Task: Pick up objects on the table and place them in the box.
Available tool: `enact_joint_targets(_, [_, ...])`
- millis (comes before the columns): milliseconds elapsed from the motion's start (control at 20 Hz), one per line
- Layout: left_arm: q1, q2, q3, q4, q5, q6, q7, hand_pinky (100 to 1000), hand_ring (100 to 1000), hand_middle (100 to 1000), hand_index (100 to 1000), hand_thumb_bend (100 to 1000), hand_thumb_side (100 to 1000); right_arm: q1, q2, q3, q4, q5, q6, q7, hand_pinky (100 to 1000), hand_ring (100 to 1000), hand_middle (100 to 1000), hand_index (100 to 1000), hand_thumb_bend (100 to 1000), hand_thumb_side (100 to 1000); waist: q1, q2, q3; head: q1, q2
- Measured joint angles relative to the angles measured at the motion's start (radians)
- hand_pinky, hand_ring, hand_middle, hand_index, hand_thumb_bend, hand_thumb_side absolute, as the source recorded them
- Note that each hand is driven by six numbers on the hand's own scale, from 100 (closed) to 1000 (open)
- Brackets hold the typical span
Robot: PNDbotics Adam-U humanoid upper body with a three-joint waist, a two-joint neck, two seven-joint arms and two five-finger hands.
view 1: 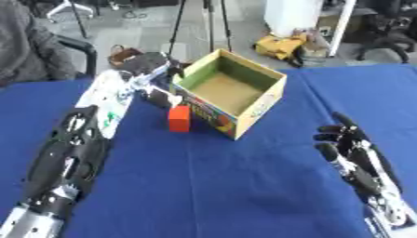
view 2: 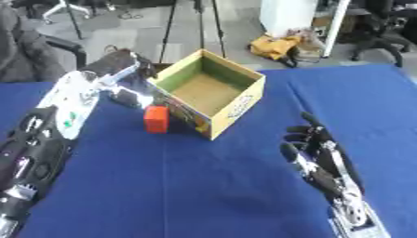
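The open box (view 1: 231, 90) is standing far of centre on the blue table (view 1: 236, 190), its top unobstructed. A red block (view 1: 179, 118) is sitting just beside its near-left wall. The left hand (view 1: 151, 69) and its forearm are crowding the box's left side. The right hand (view 1: 352, 148) is resting at the near right, leaving the middle passable.

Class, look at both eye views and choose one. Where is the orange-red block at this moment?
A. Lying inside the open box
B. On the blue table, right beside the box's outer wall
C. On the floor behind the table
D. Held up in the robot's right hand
B. The orange-red block stands on the blue table against the outside of the box, whose inside shows nothing in it; the right hand rests open, holding nothing.
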Motion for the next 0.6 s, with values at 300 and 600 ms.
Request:
enact_joint_targets(300, [-0.006,-0.015,0.006,0.115,-0.072,0.006,0.040,819,834,850,849,551,533,0.000,0.000,0.000,0.002,0.000,-0.001,0.001,671,719,704,1000,628,546,0.000,0.001,-0.010,0.000,0.000])
enact_joint_targets(600, [-0.013,-0.037,0.020,0.200,-0.115,0.008,0.134,832,860,887,857,530,544,0.000,0.000,0.000,0.003,-0.001,-0.002,0.004,671,719,704,1000,627,547,0.002,0.007,-0.018,0.003,0.000])
